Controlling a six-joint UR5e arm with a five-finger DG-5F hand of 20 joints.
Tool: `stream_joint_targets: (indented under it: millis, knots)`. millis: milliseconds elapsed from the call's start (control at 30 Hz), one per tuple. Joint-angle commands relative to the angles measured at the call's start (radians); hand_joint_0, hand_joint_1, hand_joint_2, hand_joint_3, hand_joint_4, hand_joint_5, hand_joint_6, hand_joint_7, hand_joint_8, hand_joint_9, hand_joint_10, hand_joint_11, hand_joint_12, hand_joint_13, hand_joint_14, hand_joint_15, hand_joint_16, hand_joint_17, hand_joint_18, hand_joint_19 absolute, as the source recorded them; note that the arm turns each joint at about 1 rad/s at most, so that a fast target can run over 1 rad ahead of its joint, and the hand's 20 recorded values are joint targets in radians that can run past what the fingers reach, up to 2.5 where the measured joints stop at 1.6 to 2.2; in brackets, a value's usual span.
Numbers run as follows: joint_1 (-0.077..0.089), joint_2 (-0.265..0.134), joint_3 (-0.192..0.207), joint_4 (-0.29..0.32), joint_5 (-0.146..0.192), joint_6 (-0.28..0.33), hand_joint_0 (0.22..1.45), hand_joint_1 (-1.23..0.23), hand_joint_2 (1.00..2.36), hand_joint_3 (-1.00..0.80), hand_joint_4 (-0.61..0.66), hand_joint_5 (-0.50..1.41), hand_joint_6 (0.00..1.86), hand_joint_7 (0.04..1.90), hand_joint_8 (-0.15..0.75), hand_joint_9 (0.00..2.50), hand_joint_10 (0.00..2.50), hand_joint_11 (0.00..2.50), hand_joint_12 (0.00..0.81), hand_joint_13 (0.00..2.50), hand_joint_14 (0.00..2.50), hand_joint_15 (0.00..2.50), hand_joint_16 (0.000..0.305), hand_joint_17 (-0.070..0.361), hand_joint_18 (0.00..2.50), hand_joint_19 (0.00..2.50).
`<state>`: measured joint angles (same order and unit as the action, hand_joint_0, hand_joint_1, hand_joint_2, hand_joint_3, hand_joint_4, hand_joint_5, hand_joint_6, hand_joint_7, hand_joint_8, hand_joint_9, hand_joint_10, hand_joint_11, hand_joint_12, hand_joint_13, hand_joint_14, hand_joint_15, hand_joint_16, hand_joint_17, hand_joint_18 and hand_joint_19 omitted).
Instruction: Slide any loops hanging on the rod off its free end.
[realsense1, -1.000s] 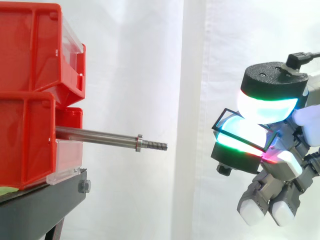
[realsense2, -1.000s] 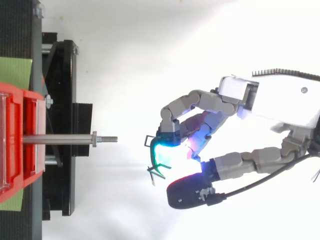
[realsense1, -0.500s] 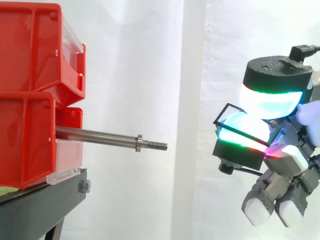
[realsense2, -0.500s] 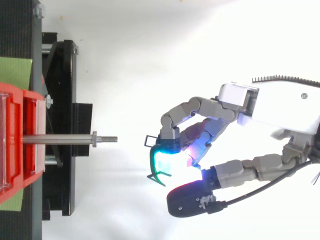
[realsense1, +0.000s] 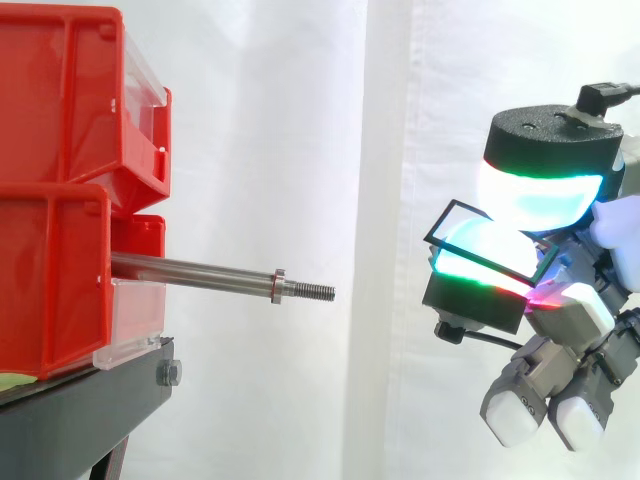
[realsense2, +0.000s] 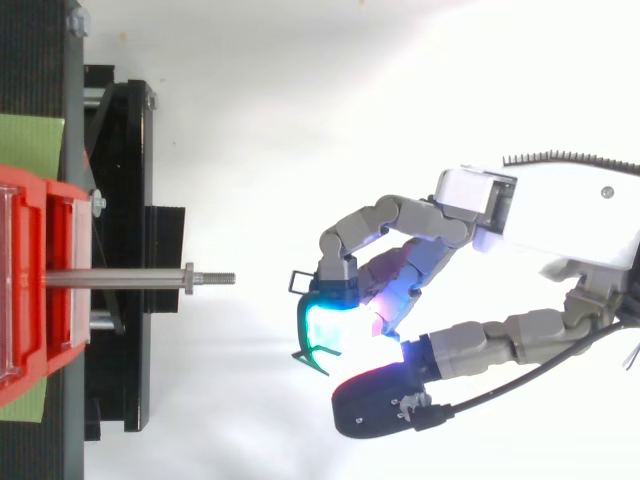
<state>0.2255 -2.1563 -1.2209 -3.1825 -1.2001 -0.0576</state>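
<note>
A steel rod (realsense1: 200, 270) sticks out level from the lower red bin (realsense1: 50, 280) and ends in a threaded tip (realsense1: 315, 291) with a small collar behind it. Nothing hangs on the rod (realsense2: 120, 279). Well to the right of the tip, and apart from it, my hand (realsense2: 540, 225) pinches a thin black rectangular loop (realsense1: 440, 222) between glowing fingertip pads (realsense1: 535, 195). The loop (realsense2: 300, 325) juts out of the pinch toward the rod and lies slightly to one side of the rod's line in the top view.
Two red bins (realsense1: 60, 90) are stacked on a black stand (realsense1: 90, 410) at the left. A white curtain hangs behind. Open air lies between the rod's tip and my hand.
My hand has drifted slightly, rising a little in the side view, with the loop still pinched. The rod and bins have not moved.
</note>
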Motion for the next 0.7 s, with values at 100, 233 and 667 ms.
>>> stream_joint_targets:
  millis: [100, 233, 667]
  knots:
    - [0.0, 0.0, 0.0, 0.029, 0.0, -0.015, 0.59, -0.86, 1.01, -0.01, -0.03, -0.07, 0.9, 1.09, 0.291, 1.16, 0.02, 0.74, 0.394, 0.73, 0.01, 0.3, 0.059, 0.132, 0.86, 0.32]
    - [0.0, 0.001, 0.0, 0.03, 0.0, -0.015, 0.59, -0.86, 1.01, -0.01, -0.02, -0.07, 0.9, 1.12, 0.293, 1.16, 0.02, 0.74, 0.396, 0.73, 0.01, 0.3, 0.059, 0.133, 0.86, 0.32]
    - [0.0, 0.0, 0.0, 0.03, 0.0, -0.015, 0.59, -0.85, 1.01, 0.02, -0.01, -0.06, 0.9, 1.08, 0.307, 1.23, 0.02, 0.74, 0.405, 0.84, 0.02, 0.36, 0.06, 0.136, 0.9, 0.34]
